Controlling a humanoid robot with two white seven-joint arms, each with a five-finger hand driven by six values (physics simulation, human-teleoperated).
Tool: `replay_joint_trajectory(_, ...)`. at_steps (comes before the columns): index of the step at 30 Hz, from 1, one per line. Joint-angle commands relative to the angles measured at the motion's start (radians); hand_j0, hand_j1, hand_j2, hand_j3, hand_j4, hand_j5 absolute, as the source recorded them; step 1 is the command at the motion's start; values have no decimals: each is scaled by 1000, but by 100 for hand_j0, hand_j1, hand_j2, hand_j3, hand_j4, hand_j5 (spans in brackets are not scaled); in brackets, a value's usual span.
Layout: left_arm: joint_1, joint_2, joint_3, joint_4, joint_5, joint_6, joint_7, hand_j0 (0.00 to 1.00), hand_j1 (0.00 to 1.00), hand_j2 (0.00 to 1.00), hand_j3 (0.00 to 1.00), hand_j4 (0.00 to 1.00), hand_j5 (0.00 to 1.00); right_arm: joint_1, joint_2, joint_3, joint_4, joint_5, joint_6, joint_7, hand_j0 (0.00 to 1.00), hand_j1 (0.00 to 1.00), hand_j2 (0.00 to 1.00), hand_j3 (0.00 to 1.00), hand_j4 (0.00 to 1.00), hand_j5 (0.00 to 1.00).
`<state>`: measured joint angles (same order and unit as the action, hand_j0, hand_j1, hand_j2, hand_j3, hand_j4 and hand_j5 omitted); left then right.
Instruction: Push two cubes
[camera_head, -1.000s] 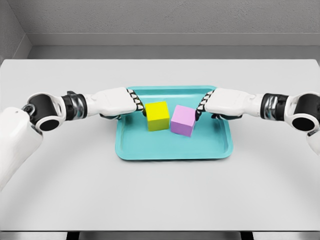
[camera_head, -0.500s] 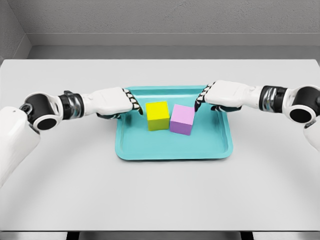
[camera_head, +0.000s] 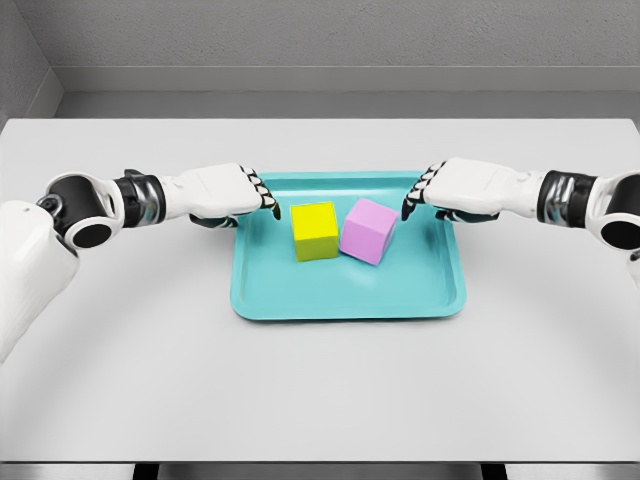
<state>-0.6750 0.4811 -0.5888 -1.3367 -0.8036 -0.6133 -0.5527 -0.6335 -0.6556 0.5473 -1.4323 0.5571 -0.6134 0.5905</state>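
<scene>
your left hand (camera_head: 228, 193) sits just over the left rim of the tray (camera_head: 345, 305), fingers (camera_head: 262, 196) curled in loosely and holding nothing, the dark-jointed fingertips pointing toward the middle of the tray. just beyond those fingertips, with a small gap between, stands the yellow cube (camera_head: 315, 230), flat on the tray floor and squared up with the tray edges. the hand is not touching it.

your right hand (camera_head: 455, 190) mirrors that pose over the right rim of the tray, fingers (camera_head: 415, 192) curled the same loose way and gripping nothing, fingertips pointing inward. just inside them, clear of the fingertips, is the pink cube (camera_head: 367, 231). it is turned at an angle to the tray edges, with one corner toward the yellow cube, and it looks tipped rather than lying flat, though you cannot be sure from this view. the two cubes stand side by side between your hands, touching or nearly touching at their lower near edges; the view does not settle which.

both cubes are in the back half of the teal tray, and the front half is bare floor. the tray lies in the middle of the pale grey table (camera_head: 320, 400). your forearms reach in low over the table from either side, roughly level with each other.
</scene>
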Motion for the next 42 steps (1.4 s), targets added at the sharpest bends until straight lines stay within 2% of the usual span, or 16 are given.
replay_joint_trajectory(1, 0, 1, 1, 1, 4, 2, 0, 72, 72, 72, 72, 72, 72, 0, 1, 6, 0, 1, 3, -1, 62, 62, 62, 62, 62, 62)
replay_joint_trajectory(7, -3, 1, 3, 4, 4, 2, 0, 72, 72, 72, 72, 72, 72, 12, 2, 40, 9, 7, 3, 2, 62, 62, 62, 62, 62, 62)
replay_joint_trajectory(17, -9, 4, 11, 5, 6, 2, 0, 72, 72, 72, 72, 72, 72, -2, 24, 77, 90, 10, 3, -1, 62, 62, 62, 62, 62, 62)
replay_joint_trajectory(24, -9, 8, 14, 5, 6, 2, 0, 73, 73, 73, 73, 73, 73, -17, 65, 79, 92, 10, 3, 0, 62, 62, 62, 62, 62, 62)
replay_joint_trajectory(34, -9, 8, 12, 7, 6, 2, 0, 73, 73, 73, 73, 73, 73, -32, 67, 79, 92, 12, 3, 0, 62, 62, 62, 62, 62, 62)
replay_joint_trajectory(39, -8, 4, 7, 17, 4, 2, 0, 73, 73, 73, 73, 73, 73, -41, 88, 79, 93, 26, 3, 0, 62, 62, 62, 62, 62, 62)
replay_joint_trajectory(42, -8, 1, 4, 31, 4, 2, 0, 73, 73, 73, 73, 73, 73, -54, 110, 79, 125, 38, 3, -1, 62, 62, 62, 62, 62, 62)
